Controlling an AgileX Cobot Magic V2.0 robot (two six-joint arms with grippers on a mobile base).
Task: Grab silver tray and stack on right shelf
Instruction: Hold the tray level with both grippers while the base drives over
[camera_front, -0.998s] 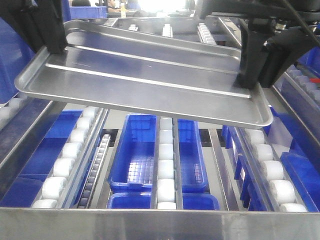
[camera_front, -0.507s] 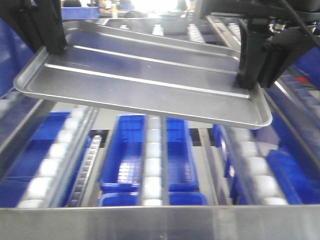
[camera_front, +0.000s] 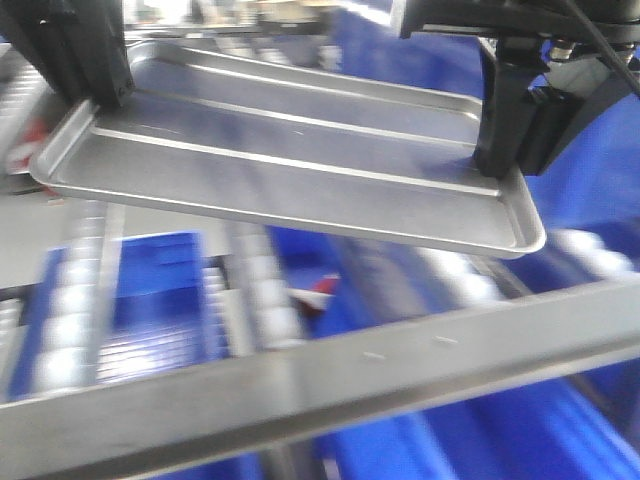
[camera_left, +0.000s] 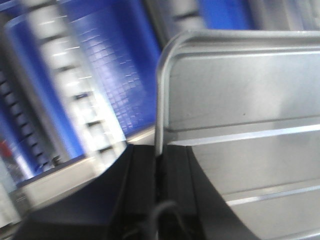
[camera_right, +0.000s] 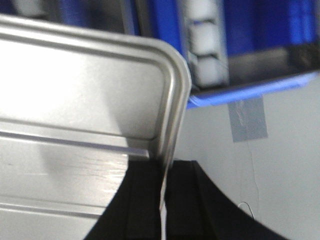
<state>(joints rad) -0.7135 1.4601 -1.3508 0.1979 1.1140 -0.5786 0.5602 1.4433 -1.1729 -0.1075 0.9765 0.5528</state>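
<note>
The silver tray (camera_front: 300, 170) hangs level in the air, its two long ridges showing, held at both short ends. My left gripper (camera_front: 100, 100) is shut on its left rim, and in the left wrist view the rim of the tray (camera_left: 240, 100) runs between the left gripper's (camera_left: 159, 155) black fingers. My right gripper (camera_front: 500, 170) is shut on the right rim, and the right wrist view shows the tray's (camera_right: 75, 90) rim pinched in the right gripper (camera_right: 162, 170). Below the tray lies a shelf, its broad steel front lip (camera_front: 400, 365) with small screws crossing the front view aslant.
White roller rails (camera_front: 265, 300) and blue bins (camera_front: 150, 290) lie blurred under the tray, with a small red thing (camera_front: 318, 295) among them. More blue fills the far right (camera_front: 600, 180). The right wrist view shows a roller rail (camera_right: 205, 45) and a pale surface with grey tape (camera_right: 247, 120).
The whole background has swept sideways and blurred. A slanted steel lip with screws now replaces the level front lip. The tray and both grippers keep their place in the view.
</note>
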